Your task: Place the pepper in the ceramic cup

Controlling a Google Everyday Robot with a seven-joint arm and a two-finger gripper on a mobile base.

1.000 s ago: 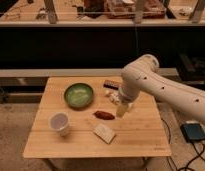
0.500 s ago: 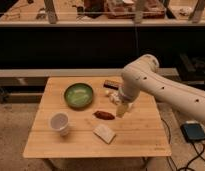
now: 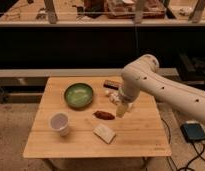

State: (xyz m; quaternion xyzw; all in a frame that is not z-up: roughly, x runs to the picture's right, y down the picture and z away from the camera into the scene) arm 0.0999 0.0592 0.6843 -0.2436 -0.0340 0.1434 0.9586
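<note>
The pepper (image 3: 103, 115), small, dark red and glossy, lies on the wooden table (image 3: 141, 140) near its middle. The ceramic cup (image 3: 59, 123), white and round, stands upright at the front left, well apart from the pepper. My white arm reaches in from the right. Its gripper (image 3: 122, 110) points down just right of the pepper, well above the tabletop. The gripper is open and holds nothing.
A green bowl (image 3: 78, 95) sits at the back left of the table. A pale beige block (image 3: 104, 133) lies in front of the pepper. A dark bar (image 3: 112, 84) and a small white item (image 3: 110, 93) lie behind the gripper. A blue pad (image 3: 194, 132) lies on the floor at right.
The gripper has stayed still above the table beside the pepper. Pepper, cup and the other objects have not moved.
</note>
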